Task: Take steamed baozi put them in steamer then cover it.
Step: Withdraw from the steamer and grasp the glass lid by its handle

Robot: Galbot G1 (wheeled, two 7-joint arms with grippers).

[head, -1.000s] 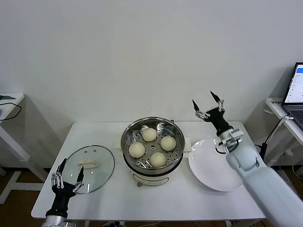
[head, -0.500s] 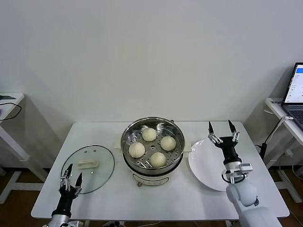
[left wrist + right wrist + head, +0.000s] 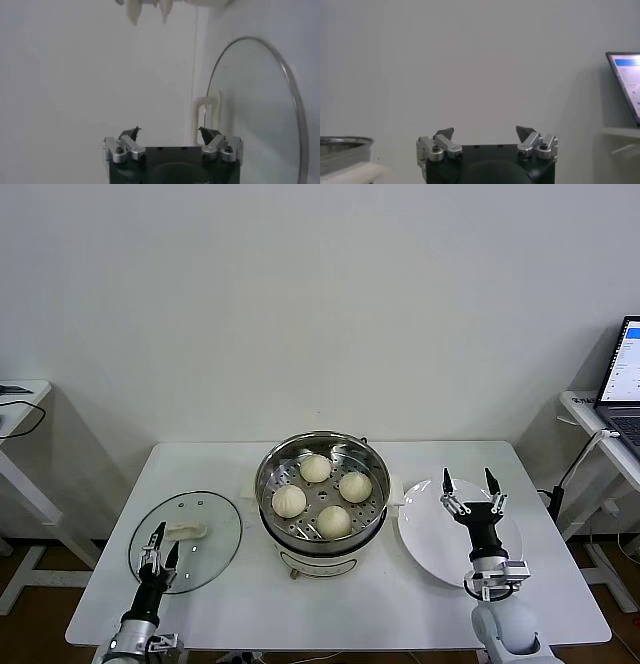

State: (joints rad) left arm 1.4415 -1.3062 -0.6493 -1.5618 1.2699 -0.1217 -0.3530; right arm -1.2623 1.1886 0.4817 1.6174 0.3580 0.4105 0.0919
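1. Head view: I see all four steamed baozi point(image 3: 320, 494) already on the perforated tray inside the steamer point(image 3: 322, 449), mid-desk point(image 3: 400, 584). The cover point(image 3: 186, 539) lies flat on the desk to the steamer's left, handle up. The white plate point(image 3: 440, 559) on the right is bare.
2. Head view, arms: the left tool point(image 3: 158, 542) points up at the near edge of the cover, fingers apart, holding nothing. The right tool point(image 3: 469, 489) stands over the plate, fingers spread, also empty. I judge that only the covering step is left.
3. Left wrist view: the left tool point(image 3: 170, 131) has its jaws wide. The cover's white handle point(image 3: 206, 116) sits just beyond one fingertip, off to one side of the gap rather than between the fingers. The glass rim point(image 3: 294, 100) curves past.
4. Right wrist view: the right tool point(image 3: 485, 131) is open against a blank wall, with the steamer rim point(image 3: 345, 141) at the frame edge. It looks idle.
5. Risks, my call: the handle is off-centre to the gap, so closing now could pinch one end and let the cover swing. The handle is low, so the fingertips may strike the glass. A tilted cover could catch the steamer rim and seat crooked.
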